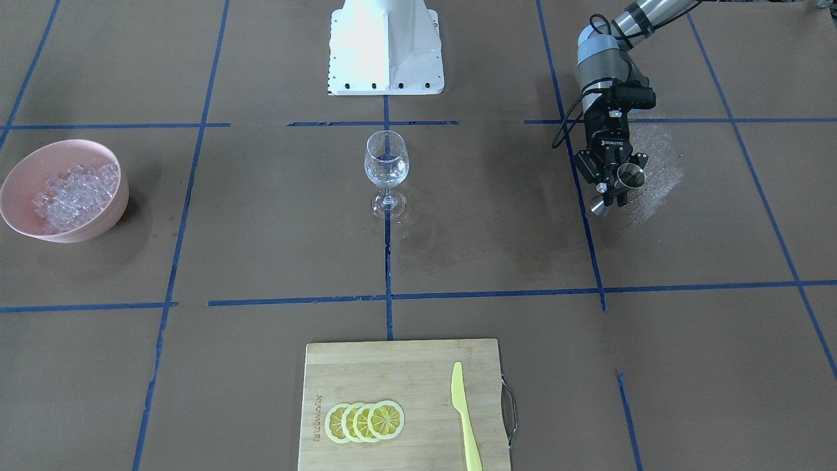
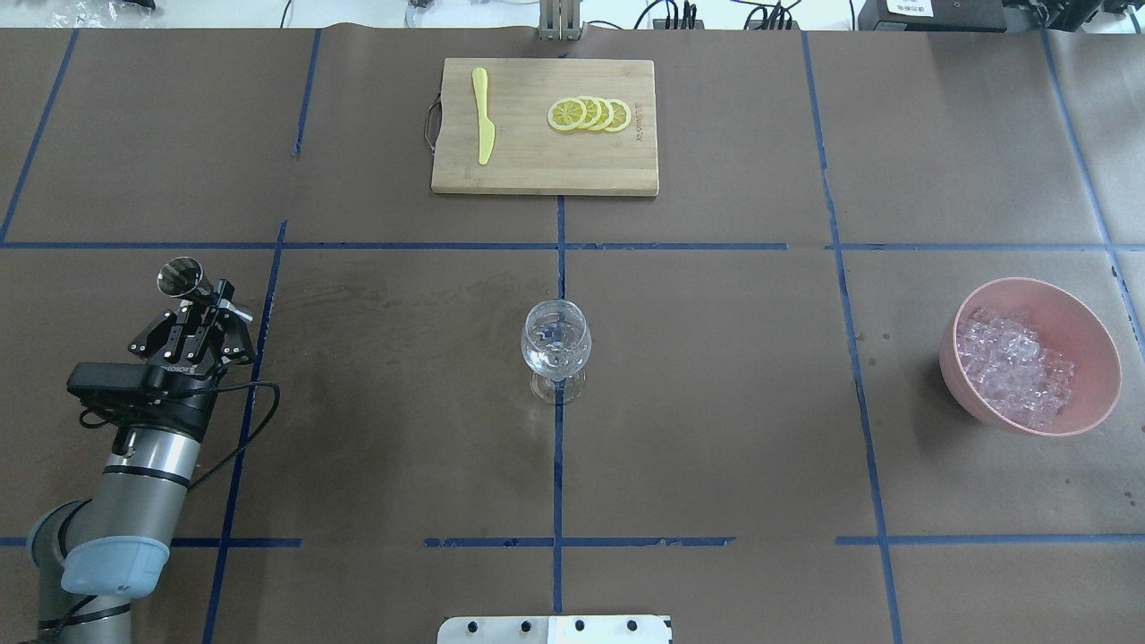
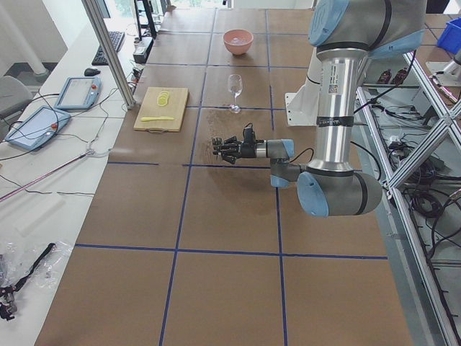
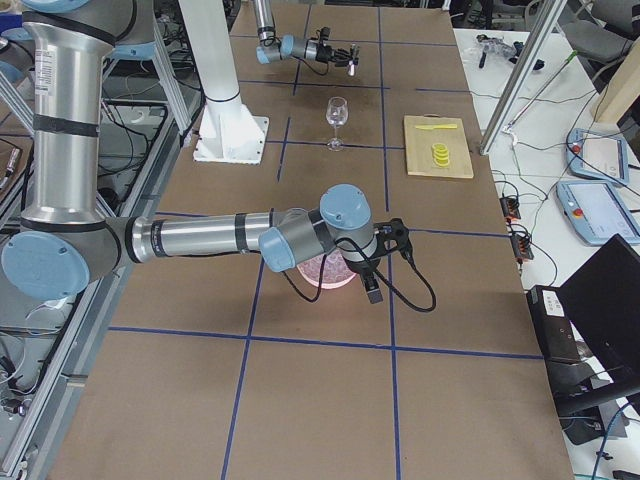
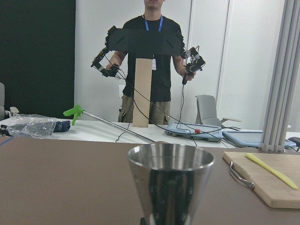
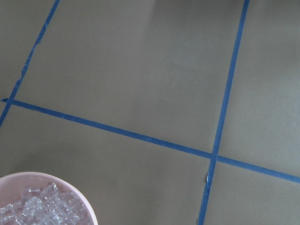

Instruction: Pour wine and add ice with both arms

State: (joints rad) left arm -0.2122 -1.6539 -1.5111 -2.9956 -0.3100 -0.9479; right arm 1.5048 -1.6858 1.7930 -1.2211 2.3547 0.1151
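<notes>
1. L pincer (image 2: 207, 300): pressed together on waist of steel jigger (image 5: 171, 180). Held out level, low over bench (image 2: 402, 429), on robot's left side.
2. Jigger: long axis upright, wide mouth up, small cone down. Inside not shown clearly in any view, so it cannot be told whether it is filled.
3. Wine glass (image 2: 555, 344): stood upright at bench centre. Clear, stemmed, round bowl, mouth open upward. Whether any liquid is in it cannot be told.
4. Key relation: glass lies to robot's right of L pincer, at abt the same depth, well apart. L arm is judged nearer the glass, and it is the one w/ the pouring vessel. A sideways carry is judged necessary, then a tilt of jigger's axis over glass mouth.
5. R pincer (image 4: 365, 275): made out only in right side view, hung out to robot's right of pink bowl (image 2: 1078, 322). Spread or closed: cannot be told.
6. Ice (image 2: 1011, 367): heap of small clear glassy cubes piled in pink bowl on robot's right side, well apart from glass. Bowl rim and cubes are caught at lower-left corner of R wrist view, so bowl is judged to lie just off to one side beneath that arm.
7. Other items: chopping board (image 2: 537, 170) at far edge of bench, w/ lemon slices (image 2: 590, 114) and yellow knife (image 2: 483, 116) laid on it.
</notes>
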